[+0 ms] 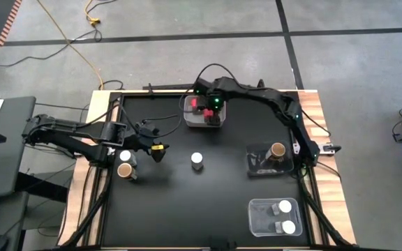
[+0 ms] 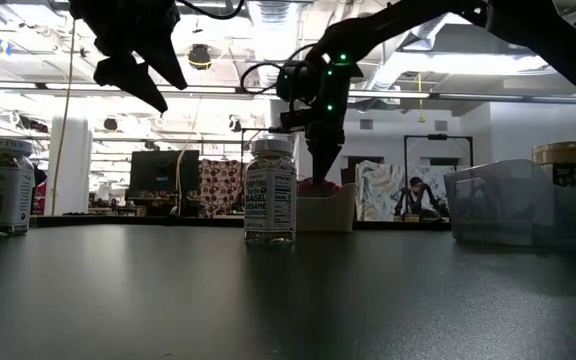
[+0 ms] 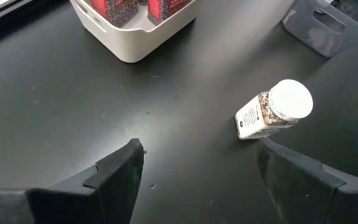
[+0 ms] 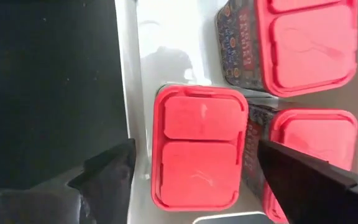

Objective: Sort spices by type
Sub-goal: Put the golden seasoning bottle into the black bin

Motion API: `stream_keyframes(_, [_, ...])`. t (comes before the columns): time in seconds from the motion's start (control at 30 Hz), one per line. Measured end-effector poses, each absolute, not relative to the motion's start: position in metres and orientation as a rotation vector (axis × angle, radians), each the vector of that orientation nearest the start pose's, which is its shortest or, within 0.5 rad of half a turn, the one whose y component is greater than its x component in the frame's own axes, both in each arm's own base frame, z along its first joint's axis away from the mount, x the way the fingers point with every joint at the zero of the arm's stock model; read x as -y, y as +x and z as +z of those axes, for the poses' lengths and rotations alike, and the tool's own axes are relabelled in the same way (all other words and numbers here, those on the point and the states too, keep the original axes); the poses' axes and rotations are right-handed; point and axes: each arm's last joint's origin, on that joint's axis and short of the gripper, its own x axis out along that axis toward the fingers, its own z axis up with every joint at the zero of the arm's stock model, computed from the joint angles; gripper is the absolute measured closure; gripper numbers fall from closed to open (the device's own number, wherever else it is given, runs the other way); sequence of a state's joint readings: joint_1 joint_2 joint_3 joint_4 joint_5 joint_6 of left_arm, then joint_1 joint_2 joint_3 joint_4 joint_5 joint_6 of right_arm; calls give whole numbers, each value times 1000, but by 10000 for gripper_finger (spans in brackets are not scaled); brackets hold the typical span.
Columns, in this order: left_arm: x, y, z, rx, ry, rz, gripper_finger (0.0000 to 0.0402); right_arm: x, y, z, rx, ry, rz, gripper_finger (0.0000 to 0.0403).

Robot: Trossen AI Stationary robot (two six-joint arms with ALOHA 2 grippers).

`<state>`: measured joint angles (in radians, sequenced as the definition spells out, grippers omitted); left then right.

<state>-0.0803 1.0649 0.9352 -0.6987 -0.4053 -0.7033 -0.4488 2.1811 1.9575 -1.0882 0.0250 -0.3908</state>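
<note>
Three red-lidded boxes stand in the white bin (image 1: 192, 117) at the far middle of the table. My right gripper (image 4: 197, 180) hangs open over it, pointing down, its fingers on either side of one red box (image 4: 197, 146) without touching it. A white-lidded jar (image 1: 197, 160) stands upright on the table's middle. My left gripper (image 1: 156, 148) hovers open above the table to the left of that jar (image 3: 272, 112), with nothing between its fingers. At the left edge stand a white-lidded jar (image 1: 125, 157) and a brown-lidded jar (image 1: 124, 170).
A clear bin (image 1: 260, 166) at the right holds a brown-lidded jar (image 1: 278, 150). Another clear bin (image 1: 274, 224) at the near right holds two white-lidded jars. Bare black tabletop lies between the middle jar and the near edge.
</note>
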Motion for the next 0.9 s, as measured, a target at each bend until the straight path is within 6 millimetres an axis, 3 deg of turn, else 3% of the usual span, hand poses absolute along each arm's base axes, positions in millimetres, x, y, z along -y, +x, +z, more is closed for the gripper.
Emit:
stream_keyframes(0.33, [5,207,293,-664,-435,561,107,183,389,272,-1278,-48,-177,29])
stream_keyframes(0.5, [5,207,293,-675,-397,547,107,164,371,302,-1270,123,-287,29])
stream_keyframes(0.67, [6,207,292,-679,-439,533,107,130,357,329,-1266,232,-341,29])
stream_keyframes(0.9, [7,207,292,-694,-450,504,107,64,355,359,-1169,112,-317,29])
